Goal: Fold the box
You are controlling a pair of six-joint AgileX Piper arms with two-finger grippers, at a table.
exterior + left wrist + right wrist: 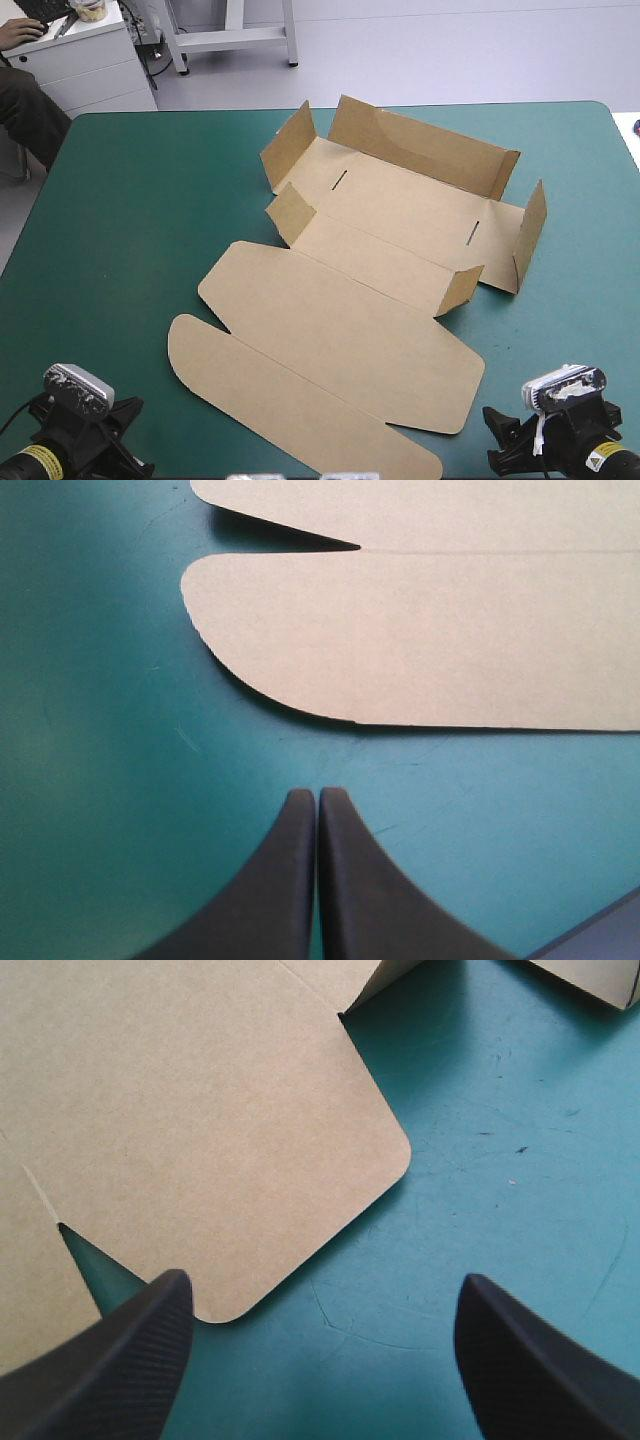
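The brown box (370, 250) lies in the middle of the table as a cut sheet. Its far part has the back wall (425, 145) and side flaps partly raised, while the lid (330, 340) and its rounded tuck flap (280, 390) lie flat toward me. My left gripper (122, 420) rests low at the near left corner, its tips (317, 795) shut, with the rounded flap (420, 640) a short way ahead of them. My right gripper (500, 432) sits at the near right; it is open (325, 1280), and the lid's rounded corner (200, 1110) lies just ahead of one finger (140, 1345).
The teal-green cover (120, 220) stretches wide to the box's left, with a narrower strip (580, 260) between the box's right flap and the table's right edge. The raised right flap (530, 235) stands upright.
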